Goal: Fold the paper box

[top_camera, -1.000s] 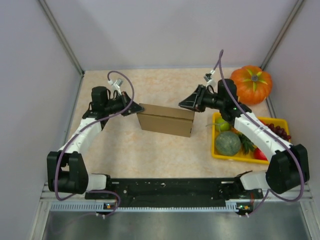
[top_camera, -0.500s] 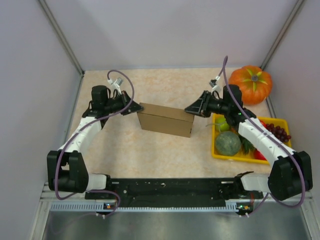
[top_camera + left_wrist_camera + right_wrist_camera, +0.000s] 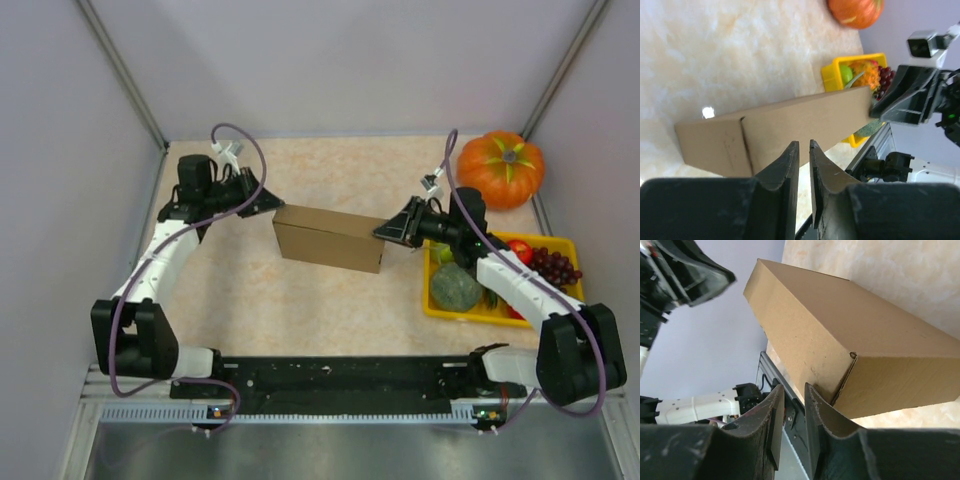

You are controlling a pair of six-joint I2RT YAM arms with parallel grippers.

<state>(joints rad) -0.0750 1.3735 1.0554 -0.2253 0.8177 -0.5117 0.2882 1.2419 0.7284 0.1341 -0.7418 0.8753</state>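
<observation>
The box [image 3: 330, 240] lies folded shut on the table [image 3: 300, 300], long axis running left to right between our arms. Our left gripper [image 3: 274, 200] sits just off its left end, our right gripper [image 3: 385, 231] at its right; both stand barely apart, empty.

White shells cover the long links of the left arm [image 3: 160, 262] and the right arm [image 3: 515, 285], with chunky black housings at every joint. A purple cable [image 3: 259, 150] loops off each arm. The left claw [image 3: 274, 203] and right claw [image 3: 383, 232] are matte black wedges. Up close, the fingers [image 3: 782, 170] look scuffed and taper to blunt tips. A black rail [image 3: 340, 378] carries both bases at the near edge.
</observation>
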